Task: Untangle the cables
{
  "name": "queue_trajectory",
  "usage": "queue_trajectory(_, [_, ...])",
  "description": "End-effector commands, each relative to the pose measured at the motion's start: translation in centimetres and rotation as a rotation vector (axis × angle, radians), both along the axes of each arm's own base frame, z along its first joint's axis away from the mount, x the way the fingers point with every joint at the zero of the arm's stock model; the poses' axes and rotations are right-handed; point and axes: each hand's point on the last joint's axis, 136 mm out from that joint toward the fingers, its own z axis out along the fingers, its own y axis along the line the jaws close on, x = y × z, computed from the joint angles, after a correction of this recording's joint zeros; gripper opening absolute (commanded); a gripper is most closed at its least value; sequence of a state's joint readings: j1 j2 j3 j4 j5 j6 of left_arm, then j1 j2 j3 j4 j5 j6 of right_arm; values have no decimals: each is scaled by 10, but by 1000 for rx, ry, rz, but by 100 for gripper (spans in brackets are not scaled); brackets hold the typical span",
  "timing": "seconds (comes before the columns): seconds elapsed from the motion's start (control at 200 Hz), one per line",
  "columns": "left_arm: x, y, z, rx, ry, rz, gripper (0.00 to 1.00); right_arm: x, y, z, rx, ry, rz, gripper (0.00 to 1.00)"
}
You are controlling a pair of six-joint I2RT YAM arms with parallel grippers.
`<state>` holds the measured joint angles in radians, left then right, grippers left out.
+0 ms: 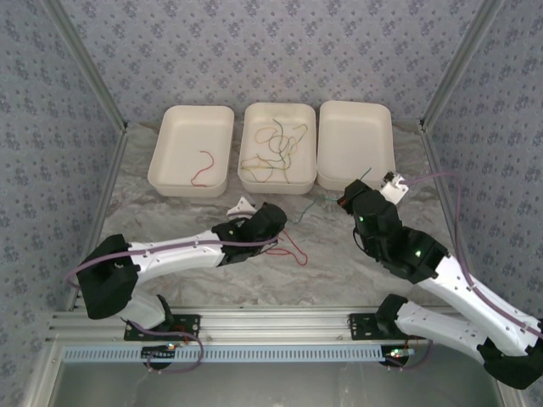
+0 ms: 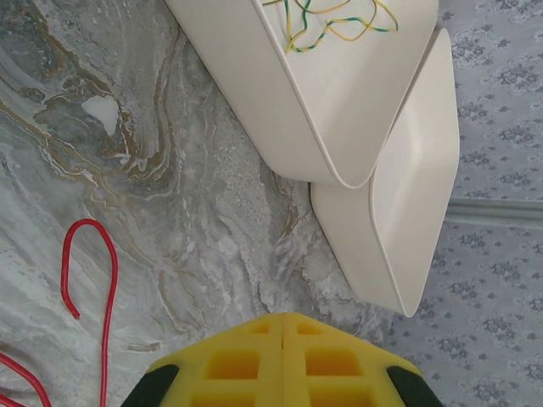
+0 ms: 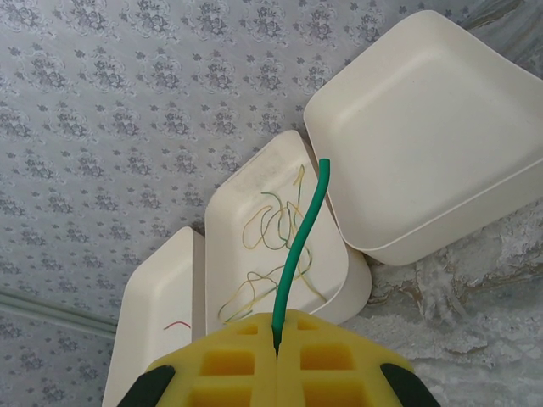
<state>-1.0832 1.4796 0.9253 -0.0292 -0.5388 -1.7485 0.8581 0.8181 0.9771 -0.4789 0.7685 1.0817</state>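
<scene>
Pinching the green cable (image 3: pixel 301 246) between its yellow pads, my right claw (image 3: pixel 278 326) was clenched on the strand, which rose out of the seam and curved up towards the gap between the middle tray (image 1: pixel 251 119) and the right tray (image 1: pixel 356 136). From above, the rest of that cable trailed the other way, down and to the left across the bench (image 1: pixel 212 271), so its long axis ran slantwise from my right claw towards my left claw (image 2: pixel 282 326). My left claw was clenched too, pads pressed flat together, and I could not tell whether the green tail was caught in it. A red cable (image 2: pixel 109 288) lay looped on the bench just beside that claw, on the near side. I judged that the right tray, bare inside, lay just beyond my right claw, so the right arm was the nearer one to carry the green strand there, provided the tail came free. Farther out, the middle tray held the tangle (image 1: pixel 273 144) of yellow-olive and green strands, and the left tray (image 1: pixel 182 127) held one short red cable (image 1: pixel 202 167). The bench had a grey marbled top, and walls (image 1: pixel 254 42) with a small floral pattern closed it in on three sides.
</scene>
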Motion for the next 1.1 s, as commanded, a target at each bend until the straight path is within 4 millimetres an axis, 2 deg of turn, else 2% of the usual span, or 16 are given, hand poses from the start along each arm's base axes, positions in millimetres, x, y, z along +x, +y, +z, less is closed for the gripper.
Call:
queue_trajectory(0.0, [-1,18,2,6,-26,69,0,-6,-11,16,47,-29,-36,0])
queue_trajectory(0.145, [-1,29,4,-22,-64,79,0,-12,-23,25,67,-49,-51,0])
queue_trajectory(0.255, [-2,40,-1,-39,-60,95,0,-15,-32,33,103,-64,-60,0])
queue_trajectory(0.485, [-5,61,-30,-157,-35,160,0,-24,-50,47,214,-105,-86,0])
queue_trajectory(0.804, [-6,60,-43,-294,-17,199,0,-28,-57,50,317,-130,-101,0])
queue_trajectory(1.099, [-8,64,-41,-320,-7,217,0,-28,-60,57,326,-154,-104,0])
